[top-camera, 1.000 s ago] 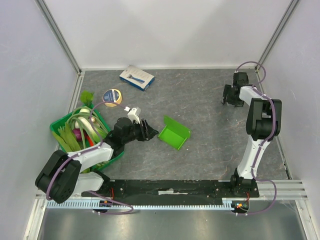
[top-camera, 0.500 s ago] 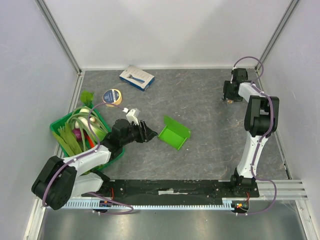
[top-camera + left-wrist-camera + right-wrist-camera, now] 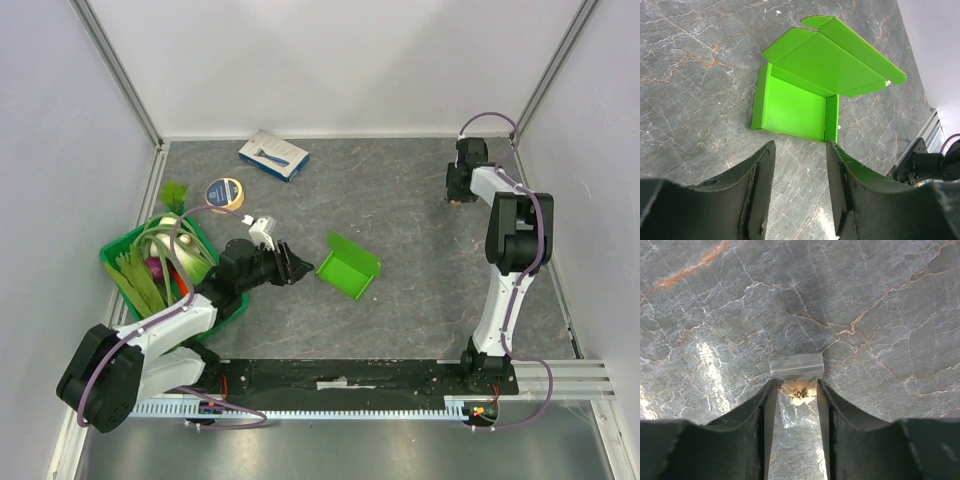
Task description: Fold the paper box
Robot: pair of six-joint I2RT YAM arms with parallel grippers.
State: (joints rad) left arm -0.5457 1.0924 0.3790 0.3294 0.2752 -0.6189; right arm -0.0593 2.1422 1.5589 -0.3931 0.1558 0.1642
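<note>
Two pincers, both with fingers apart. The paper box [image 3: 348, 266] is thin, matte, lime-green card: a shallow tray with low walls and a raised lid flap ending in a rounded tab. It sits on the grey, veined surface [image 3: 400, 200]. Its long axis runs diagonally and its open side faces the left pincer [image 3: 290, 265], whose arm stretches low just beside the box, not touching it. Well apart from the box, far right of it, the right pincer [image 3: 796, 390] points down, straddling a small clear plastic bag [image 3: 799, 412] with something golden inside.
</note>
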